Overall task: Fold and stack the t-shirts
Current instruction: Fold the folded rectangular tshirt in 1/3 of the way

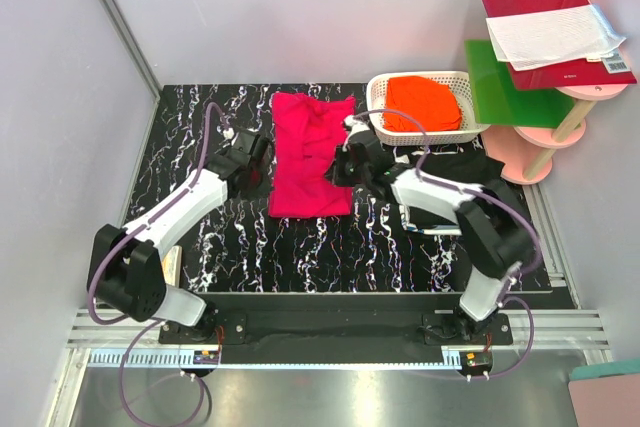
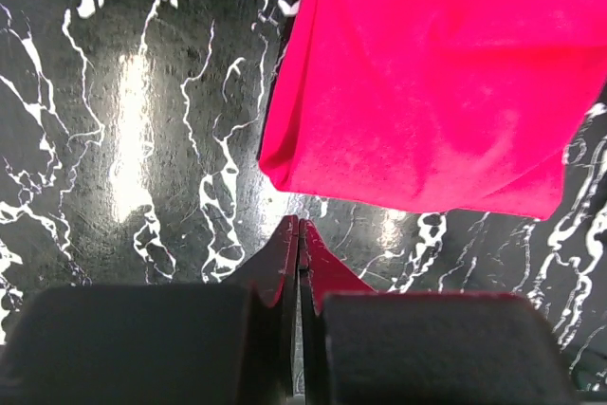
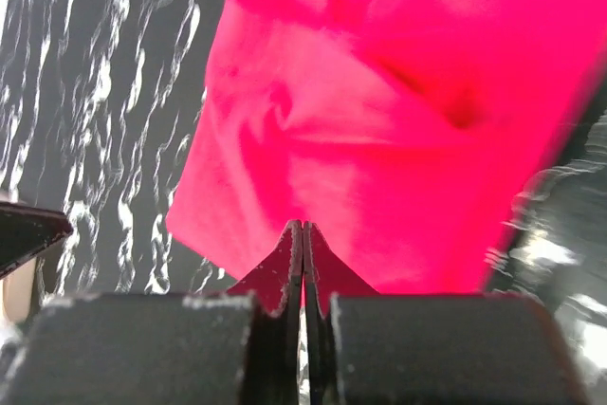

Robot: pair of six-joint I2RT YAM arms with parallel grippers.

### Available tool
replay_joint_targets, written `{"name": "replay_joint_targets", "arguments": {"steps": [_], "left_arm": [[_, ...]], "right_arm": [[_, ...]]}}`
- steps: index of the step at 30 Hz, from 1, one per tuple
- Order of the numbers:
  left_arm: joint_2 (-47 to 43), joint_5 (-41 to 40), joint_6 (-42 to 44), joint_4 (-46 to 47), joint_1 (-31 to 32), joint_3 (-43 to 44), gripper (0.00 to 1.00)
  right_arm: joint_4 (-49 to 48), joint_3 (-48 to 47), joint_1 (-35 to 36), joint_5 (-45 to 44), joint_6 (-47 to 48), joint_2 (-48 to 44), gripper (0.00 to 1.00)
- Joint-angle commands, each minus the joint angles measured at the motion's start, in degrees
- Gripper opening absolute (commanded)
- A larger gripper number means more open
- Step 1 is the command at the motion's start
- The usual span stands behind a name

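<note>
Pink shirt (image 1: 308, 162) looked light and floppy, probably best pinched at its 6 o'clock hem corners. Left gripper (image 2: 297, 227) and right gripper (image 3: 302, 230) both had jaws pressed together.

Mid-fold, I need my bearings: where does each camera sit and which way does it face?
Top external: above and behind the bases, looking down at the table; both arms show, left pincer and right pincer flanking the pink t-shirt.
Left wrist: on the left arm, looking past its shut pincer at the t-shirt's edge.
Right wrist: on the right arm, shut pincer towards rumpled cloth.
Shared: all three see the pink t-shirt.
</note>
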State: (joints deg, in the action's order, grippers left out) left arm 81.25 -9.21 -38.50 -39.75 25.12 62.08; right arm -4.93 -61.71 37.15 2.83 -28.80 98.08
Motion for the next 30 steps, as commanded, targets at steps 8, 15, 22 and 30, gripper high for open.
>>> {"name": "replay_joint_targets", "arguments": {"steps": [8,15,22,30], "left_arm": [[5.1,-0.2,-1.0,2.7,0.0,1.5,0.00],[7.0,-0.2,-1.1,3.0,0.0,1.4,0.00],[7.1,2.0,-1.1,5.5,0.1,-1.1,0.02],[5.7,3.1,-1.9,10.3,-0.1,-5.6,0.94]], "right_arm": [[2.8,-19.7,0.5,14.3,-1.6,21.7,0.00],[3.5,-26.3,0.4,2.5,0.0,25.7,0.00],[2.0,-19.5,0.6,-15.4,5.1,16.6,0.08],[2.8,6.1,-0.2,-12.9,-1.6,-11.1,1.00]]}}
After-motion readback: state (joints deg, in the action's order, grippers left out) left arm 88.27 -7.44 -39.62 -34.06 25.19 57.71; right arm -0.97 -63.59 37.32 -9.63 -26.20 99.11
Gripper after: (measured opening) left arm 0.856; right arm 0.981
